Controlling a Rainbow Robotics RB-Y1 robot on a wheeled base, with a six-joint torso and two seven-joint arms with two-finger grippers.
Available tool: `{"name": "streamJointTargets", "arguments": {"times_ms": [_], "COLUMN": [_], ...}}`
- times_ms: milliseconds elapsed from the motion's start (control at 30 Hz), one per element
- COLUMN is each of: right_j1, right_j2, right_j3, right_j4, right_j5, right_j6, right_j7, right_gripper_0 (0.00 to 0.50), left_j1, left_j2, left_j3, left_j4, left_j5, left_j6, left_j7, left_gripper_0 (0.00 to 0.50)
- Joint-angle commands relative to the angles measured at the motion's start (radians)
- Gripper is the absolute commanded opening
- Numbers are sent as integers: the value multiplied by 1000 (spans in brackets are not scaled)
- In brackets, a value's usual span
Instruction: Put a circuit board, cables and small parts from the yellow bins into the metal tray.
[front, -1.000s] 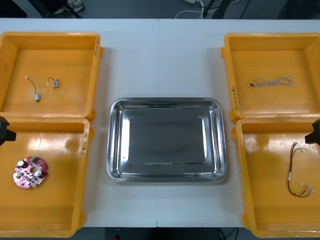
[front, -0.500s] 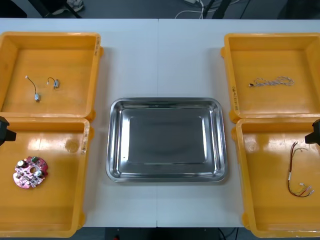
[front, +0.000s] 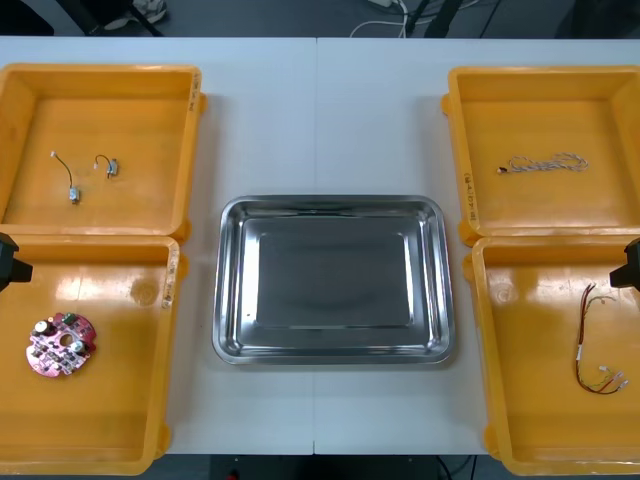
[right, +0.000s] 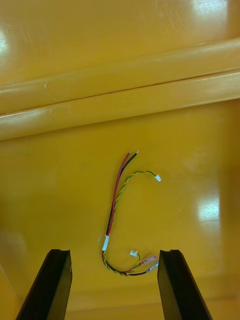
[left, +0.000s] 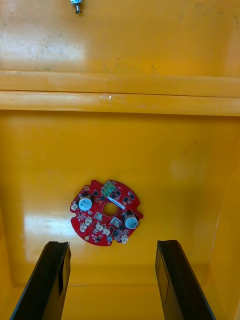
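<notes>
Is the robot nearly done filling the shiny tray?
Not yet. Nothing is done: the metal tray is bare. Nothing is in hand either: the left tool hangs open above the circuit board, the right tool open above the red and yellow cable. Both are left to move, plus the twisted cable and small metal parts.

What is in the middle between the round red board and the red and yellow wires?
In the front view, the bare, shiny metal tray lies between the round red circuit board and the red and yellow cable.
</notes>
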Motion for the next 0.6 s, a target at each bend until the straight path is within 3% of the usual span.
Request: {"name": "streamJointTargets", "arguments": {"times_ms": [33,600], "right_j1": [10,10], "right_j2": [1,1], "right_j3": [-30,-30], "right_j4": [-25,-25], "right_j5": [-8,-8], "right_j6": [7,7], "right_j7": [54,54], "right_gripper_0": [500,500], "left_j1": [16,16], "left_j2": [16,16], "left_j3": [30,30], "left_j4": [-31,-31], "left_j5": [8,8], "left_j6": [8,8], "left_j7": [-73,-73], "left_gripper_0": [500,500]}}
